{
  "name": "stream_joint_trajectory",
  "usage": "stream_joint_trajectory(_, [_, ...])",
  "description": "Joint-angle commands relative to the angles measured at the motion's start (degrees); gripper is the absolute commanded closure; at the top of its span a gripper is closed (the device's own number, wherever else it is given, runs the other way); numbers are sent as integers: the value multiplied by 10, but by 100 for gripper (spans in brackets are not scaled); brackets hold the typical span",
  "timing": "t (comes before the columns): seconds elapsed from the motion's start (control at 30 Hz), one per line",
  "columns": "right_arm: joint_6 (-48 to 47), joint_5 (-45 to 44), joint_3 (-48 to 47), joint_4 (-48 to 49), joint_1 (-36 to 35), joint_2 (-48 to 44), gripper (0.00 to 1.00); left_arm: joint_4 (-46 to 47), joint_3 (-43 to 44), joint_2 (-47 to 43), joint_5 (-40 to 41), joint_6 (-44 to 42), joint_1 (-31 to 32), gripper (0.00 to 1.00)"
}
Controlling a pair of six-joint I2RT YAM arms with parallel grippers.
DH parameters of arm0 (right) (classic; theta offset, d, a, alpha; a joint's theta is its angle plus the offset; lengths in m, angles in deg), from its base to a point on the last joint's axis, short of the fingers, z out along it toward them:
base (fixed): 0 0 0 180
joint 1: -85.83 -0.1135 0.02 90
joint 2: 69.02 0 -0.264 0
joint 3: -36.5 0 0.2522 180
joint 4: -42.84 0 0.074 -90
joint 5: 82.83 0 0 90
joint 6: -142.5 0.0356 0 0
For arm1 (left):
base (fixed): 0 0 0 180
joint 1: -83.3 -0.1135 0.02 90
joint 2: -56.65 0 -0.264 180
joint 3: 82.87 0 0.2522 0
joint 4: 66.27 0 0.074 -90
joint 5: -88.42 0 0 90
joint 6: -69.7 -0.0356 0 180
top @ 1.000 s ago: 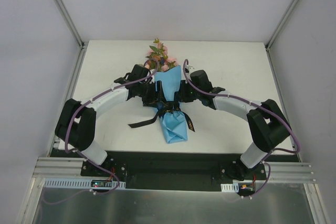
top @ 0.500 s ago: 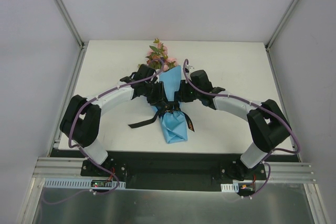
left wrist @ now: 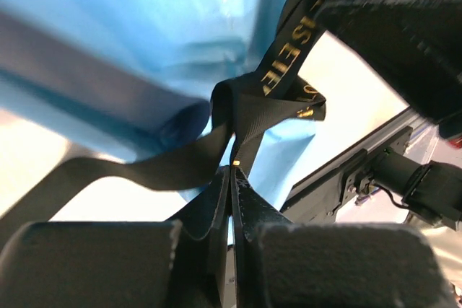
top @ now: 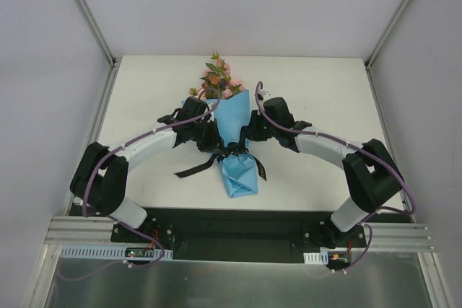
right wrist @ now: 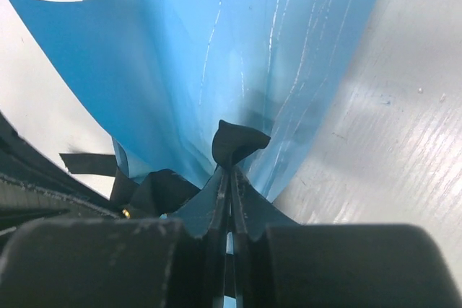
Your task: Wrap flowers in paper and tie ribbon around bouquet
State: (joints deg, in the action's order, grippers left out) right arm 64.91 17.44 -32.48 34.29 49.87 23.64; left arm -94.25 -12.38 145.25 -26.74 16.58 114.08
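I am working at the tying step. The bouquet is lying on the table, midway between its left and right edges. The flowers are pointing to the far edge and the narrow end of the paper is pointing to the near edge. The wrapping is looking finished to me. The ribbon is already going around the waist of the cone and is crossing itself there, so I am judging that the knot is now being made.

My left pincer is clenched on the ribbon, just where the black band is folding over itself. My right pincer is also clenched, and a small black fold of the same ribbon is sticking out from its tips, close against the blue paper. One loose tail is lying on the table toward the near left corner, and another short tail is hanging on the right side of the cone.

For the next move I am expecting to pull the two ends apart, one toward the left edge and one toward the right edge. This is calling for an even pull. The ribbon is floppy and can slip out, and the paper is thin and can crumple or slide if one side is pulling harder.

Compared with one second ago, my left pincer was standing open and is now closing fully on the ribbon. My left arm is staying at about the same height and has shifted only a little. The right arm is hardly moving, and the bouquet is staying in almost the same place.
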Motion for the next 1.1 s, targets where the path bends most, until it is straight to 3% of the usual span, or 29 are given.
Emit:
stream_joint_trajectory(0.0, [22, -14, 12, 1, 5, -27, 97, -2, -57, -67, 21, 1, -5, 100])
stream_joint_trajectory(0.27, [50, -43, 48, 10, 14, -33, 100, -1, -159, -133, 40, 18, -28, 100])
stream_joint_trajectory(0.63, [112, -95, 121, 76, 37, -30, 100, -4, -221, -121, 76, 35, -55, 100])
stream_joint_trajectory(1.07, [135, -48, 141, 142, 77, 24, 100, -4, -260, -133, 86, 21, -93, 100])
